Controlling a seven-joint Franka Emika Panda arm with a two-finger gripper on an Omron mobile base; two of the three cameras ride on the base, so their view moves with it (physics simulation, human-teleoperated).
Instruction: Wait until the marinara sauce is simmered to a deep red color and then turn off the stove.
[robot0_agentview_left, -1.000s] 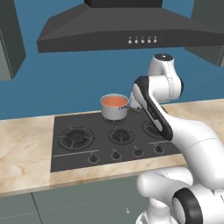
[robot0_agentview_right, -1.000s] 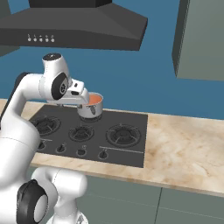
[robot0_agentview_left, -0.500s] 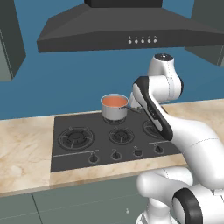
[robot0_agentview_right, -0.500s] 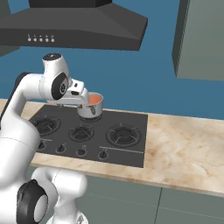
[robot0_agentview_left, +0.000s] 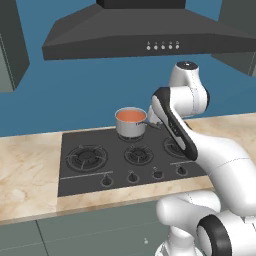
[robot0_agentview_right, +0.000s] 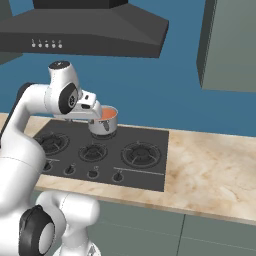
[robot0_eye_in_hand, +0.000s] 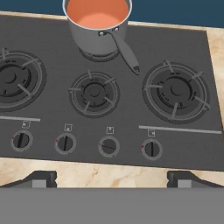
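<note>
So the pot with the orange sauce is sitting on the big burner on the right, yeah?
Not quite. In the hand view the saucepan with the marinara sauce sits on the back middle burner of the stove; the big right burner is bare.

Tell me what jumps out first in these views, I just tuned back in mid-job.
The orange-red marinara sauce in the steel saucepan at the back of the black stove draws the eye, its handle angled toward the right front burner. Next come the four knobs along the stove's front edge; the third knob is turned differently from the rest. The tool hangs open above the counter's edge, touching nothing.
</note>
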